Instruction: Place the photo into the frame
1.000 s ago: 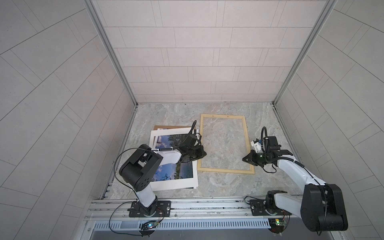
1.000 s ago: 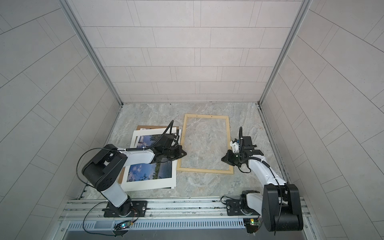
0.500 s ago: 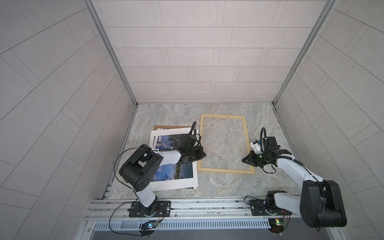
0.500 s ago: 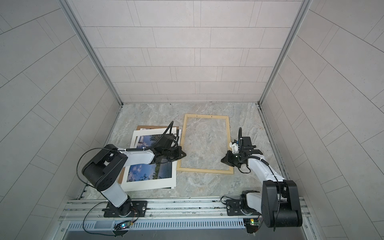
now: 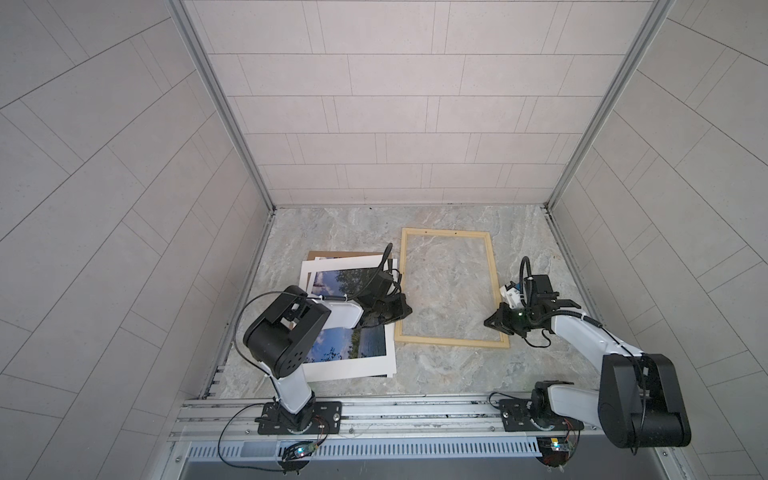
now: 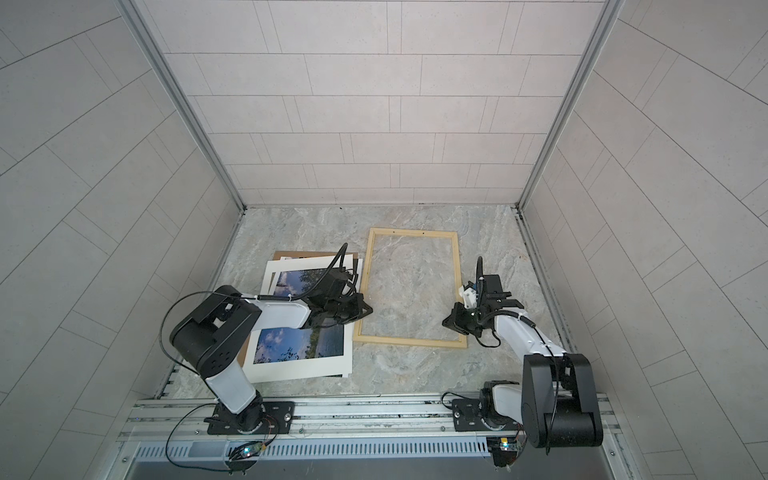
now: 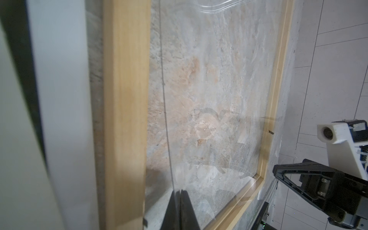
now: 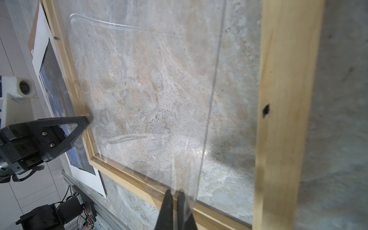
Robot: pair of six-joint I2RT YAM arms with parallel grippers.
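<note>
left fingers (image 7: 188, 213) and right fingers (image 8: 166, 213) pinch opposite edges of a clear thin sheet (image 8: 159, 79) over the pale wooden rectangular frame (image 5: 451, 341); the blue sky-and-water photo print (image 5: 349, 345) lies on the marble surface (image 5: 457, 374) beside it.

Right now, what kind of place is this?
Probably a robot test booth: plain tiled walls close it in, and a left arm and right arm are bolted to a metal rail by a marbled table.

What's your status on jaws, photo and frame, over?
Left gripper, right gripper: jaws shut on clear sheet, opposite edges. Photo face up on brown board beside frame, not in. Sheet held over frame opening, possibly in the way.
</note>
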